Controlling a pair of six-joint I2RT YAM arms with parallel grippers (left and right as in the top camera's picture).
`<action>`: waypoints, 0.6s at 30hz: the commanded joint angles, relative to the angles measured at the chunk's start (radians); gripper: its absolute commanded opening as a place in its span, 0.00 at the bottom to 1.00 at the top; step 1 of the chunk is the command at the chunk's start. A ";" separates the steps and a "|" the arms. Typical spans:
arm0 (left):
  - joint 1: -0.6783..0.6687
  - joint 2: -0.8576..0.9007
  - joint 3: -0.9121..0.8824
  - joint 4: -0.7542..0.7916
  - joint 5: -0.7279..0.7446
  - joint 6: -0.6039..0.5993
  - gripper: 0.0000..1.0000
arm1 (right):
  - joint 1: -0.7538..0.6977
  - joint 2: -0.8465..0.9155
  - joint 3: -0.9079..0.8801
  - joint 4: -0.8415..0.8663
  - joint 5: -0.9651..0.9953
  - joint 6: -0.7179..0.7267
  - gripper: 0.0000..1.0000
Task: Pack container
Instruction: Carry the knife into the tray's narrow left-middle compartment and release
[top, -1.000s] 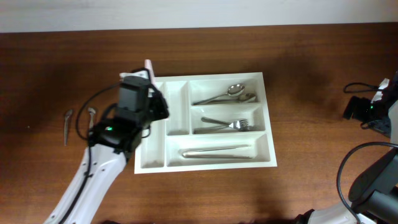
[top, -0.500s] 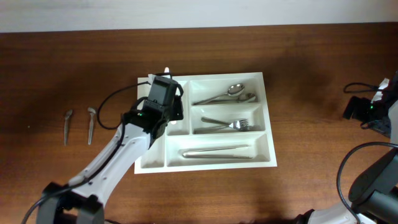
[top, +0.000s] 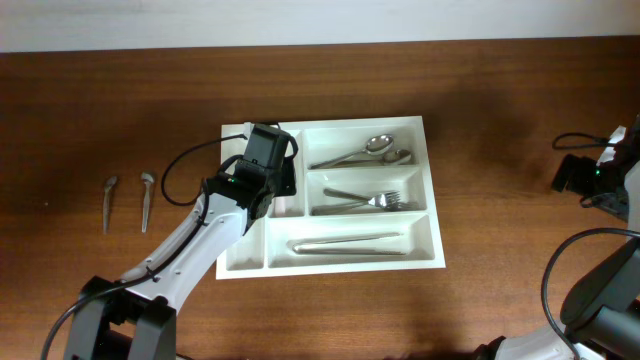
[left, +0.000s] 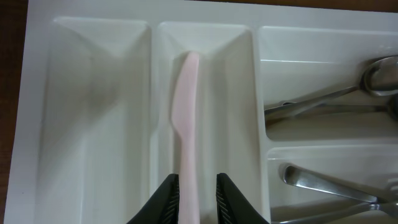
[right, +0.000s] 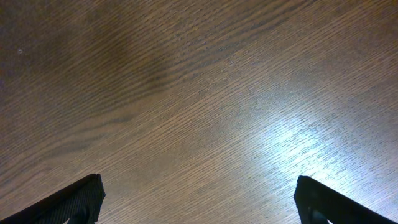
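Hovering over the left part of the container (top: 330, 273), the left tool (left: 198, 194) pointed down into the right-hand one of the two narrow compartments. Its fingers (left: 169, 198) stood only a little apart, one on each side of the near end of a pale pink plastic knife (left: 186, 106). The knife lay lengthwise in that compartment. A slim gap showed between it and the right-hand finger, so the tool straddled the knife without clamping it. The narrow compartment to the left of it held nothing.

The container, a white tray, sat in the middle of the dark wooden counter (top: 100, 90), long side running left to right. Its three wide compartments lay to the right of the narrow ones. Spoons (top: 365, 151) rested in the far one and forks (top: 368, 200) in the middle one. Long metal pieces (top: 350, 243) lay in the near one; their kind could not be made out.

Two small metal utensils (top: 108, 203) (top: 146, 198) lay side by side on the counter, well to the left of the container.

The right tool (right: 199, 199) hung over bare wood at the right edge of the counter, far from the container. Its fingers were spread wide and held nothing.
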 joint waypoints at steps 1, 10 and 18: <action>-0.003 0.008 0.011 0.005 0.008 0.013 0.23 | -0.005 -0.002 -0.005 0.000 0.005 0.009 0.99; 0.005 -0.014 0.045 0.054 0.000 0.024 0.73 | -0.005 -0.002 -0.005 0.000 0.005 0.009 0.99; 0.095 -0.151 0.144 -0.003 -0.073 0.094 0.99 | -0.005 -0.002 -0.005 0.000 0.005 0.009 0.99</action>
